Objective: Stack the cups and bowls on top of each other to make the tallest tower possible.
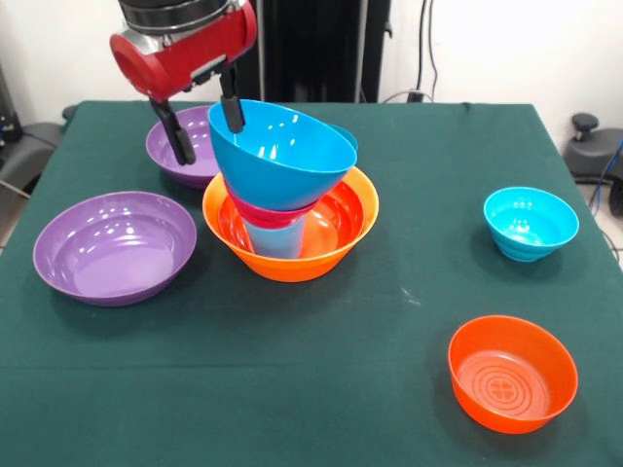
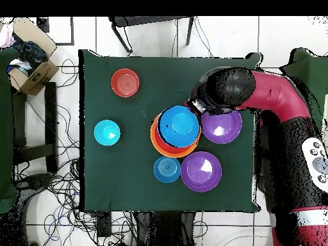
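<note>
- The tower (image 1: 290,199) stands left of centre in the front view: a large glossy orange plastic bowl (image 1: 336,248) as base, a light blue tapered plastic tumbler (image 1: 274,238) upright inside it, a magenta bowl (image 1: 273,210) over the tumbler, and a big blue plastic bowl (image 1: 282,156) on top
- The blue bowl is tilted, its mouth facing up and toward the right of the frame; the tower's long axis runs roughly vertical but leans
- The gripper (image 1: 206,128), upper left in the front view, has its jaws spread wide; one finger sits at the blue bowl's upper-left rim, the other hangs apart to the left; it does not look clamped on anything
- Judged by look, the bowls are light, stiff and slippery; a pinch across a thin rim seems the best hold; a nudge could topple the leaning pile
- Loose bowls: two purple bowls (image 1: 115,245) at left, a cyan bowl (image 1: 531,223) and a red-orange bowl (image 1: 512,372) at right
</note>
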